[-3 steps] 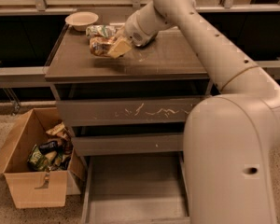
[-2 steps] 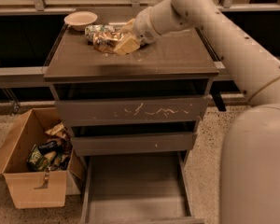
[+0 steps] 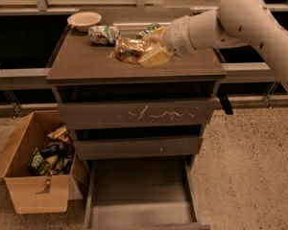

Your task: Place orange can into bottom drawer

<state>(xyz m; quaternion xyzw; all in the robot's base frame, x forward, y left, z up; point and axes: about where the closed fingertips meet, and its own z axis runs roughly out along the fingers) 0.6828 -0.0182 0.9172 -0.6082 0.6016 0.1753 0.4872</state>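
Note:
The orange can (image 3: 126,50), tan and shiny, is tilted just above the cabinet top (image 3: 81,61), held between the tan fingers (image 3: 156,57) of my gripper (image 3: 140,50). The gripper reaches in from the right on the white arm (image 3: 240,18) and is shut on the can. The bottom drawer (image 3: 139,195) stands pulled open at floor level below the cabinet, and its flat floor is bare.
A green-and-white can (image 3: 104,34) and a dark green can (image 3: 148,30) lie behind the gripper. A pale bowl (image 3: 84,19) sits at the back left corner. The two upper drawers (image 3: 134,114) are shut. An open cardboard box (image 3: 33,176) of packets stands on the floor to the left.
The gripper has moved to the right across the cabinet top, and the orange can has moved with it. The other cans and the bowl have stayed put.

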